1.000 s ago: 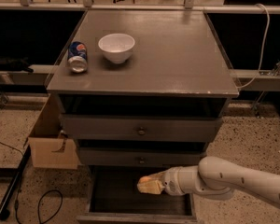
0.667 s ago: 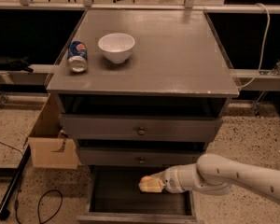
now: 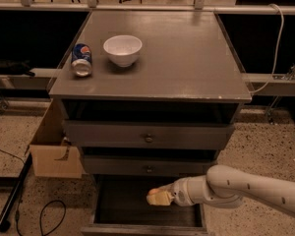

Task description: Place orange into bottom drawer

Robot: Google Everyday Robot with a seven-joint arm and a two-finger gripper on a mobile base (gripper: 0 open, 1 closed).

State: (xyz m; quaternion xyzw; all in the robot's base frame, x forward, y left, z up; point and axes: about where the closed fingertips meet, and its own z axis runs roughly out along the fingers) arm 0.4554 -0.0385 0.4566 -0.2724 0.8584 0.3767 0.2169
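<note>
The bottom drawer point(image 3: 105, 205) stands pulled open below the two upper drawers, showing its dark interior and grey front rim. My gripper point(image 3: 157, 198) reaches in from the right on a white arm point(image 3: 246, 188) and hangs over the middle of the open drawer, just above its floor. The orange shows at the gripper's tip, held between its fingers.
On the cabinet top point(image 3: 187, 58) stand a white bowl point(image 3: 122, 49) and a blue soda can point(image 3: 81, 59) lying on its side. A cardboard box point(image 3: 51, 154) sits on the floor left of the cabinet, with black cables point(image 3: 44, 215) near it.
The gripper has sunk slightly lower over the open bottom drawer. Nothing else has moved.
</note>
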